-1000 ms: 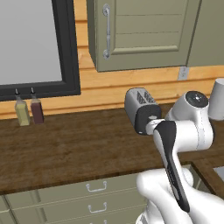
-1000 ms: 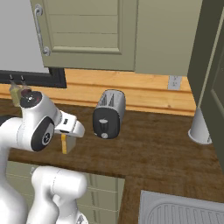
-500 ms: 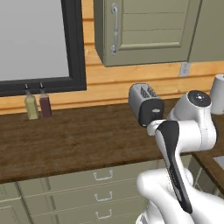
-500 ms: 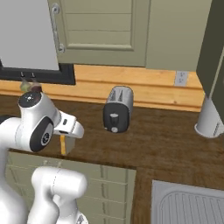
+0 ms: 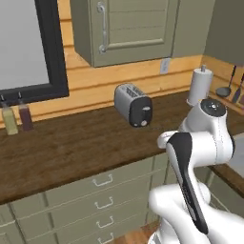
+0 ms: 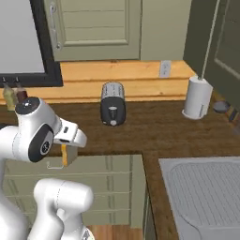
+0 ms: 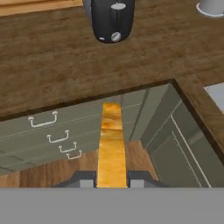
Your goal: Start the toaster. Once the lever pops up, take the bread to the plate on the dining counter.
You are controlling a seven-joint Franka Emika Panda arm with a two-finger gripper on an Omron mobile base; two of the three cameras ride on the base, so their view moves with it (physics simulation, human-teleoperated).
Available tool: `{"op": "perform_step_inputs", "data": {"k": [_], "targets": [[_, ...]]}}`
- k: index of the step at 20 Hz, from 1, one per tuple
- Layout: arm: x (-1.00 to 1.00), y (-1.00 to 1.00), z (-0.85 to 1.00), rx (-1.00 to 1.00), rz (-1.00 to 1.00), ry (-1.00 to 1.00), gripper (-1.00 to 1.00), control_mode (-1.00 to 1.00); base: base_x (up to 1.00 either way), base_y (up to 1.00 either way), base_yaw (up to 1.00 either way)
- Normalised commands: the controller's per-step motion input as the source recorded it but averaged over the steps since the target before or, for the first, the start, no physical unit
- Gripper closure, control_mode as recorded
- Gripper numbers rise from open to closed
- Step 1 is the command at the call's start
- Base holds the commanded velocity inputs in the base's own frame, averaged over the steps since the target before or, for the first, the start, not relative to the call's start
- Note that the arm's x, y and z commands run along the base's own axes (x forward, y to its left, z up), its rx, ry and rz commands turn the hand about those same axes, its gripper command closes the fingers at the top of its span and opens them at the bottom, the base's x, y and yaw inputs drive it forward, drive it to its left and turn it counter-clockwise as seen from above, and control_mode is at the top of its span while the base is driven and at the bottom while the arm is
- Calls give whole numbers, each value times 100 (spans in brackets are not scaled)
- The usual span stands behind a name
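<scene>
hand [image 7: 112,183]: we saw it pinched edge-on on the bread [image 7: 111,144]
bread: light, stiff-ish, crumbly (we'd grip gently, mid-slice)

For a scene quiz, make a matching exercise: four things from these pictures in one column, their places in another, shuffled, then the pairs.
1. bread
2. toaster
3. paper towel roll
4. two bottles

A. under the dark-framed window
B. upright near the counter's corner
C. between the fingers of the gripper
D. on the counter below the wall cabinet

Pairs: 1-C, 2-D, 3-B, 4-A
</scene>
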Motion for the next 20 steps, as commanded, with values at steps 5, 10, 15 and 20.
{"op": "perform_step_inputs", "data": {"k": [5,10,15,20], "targets": [[0,0,0,0,0,0,100,100,-25,10,-87],[0,0,0,0,0,0,100,100,-26,14,-87],[0,0,0,0,0,0,100,100,-35,10,-88],[0,0,0,0,0,0,100,100,-72,11,-78]]}}
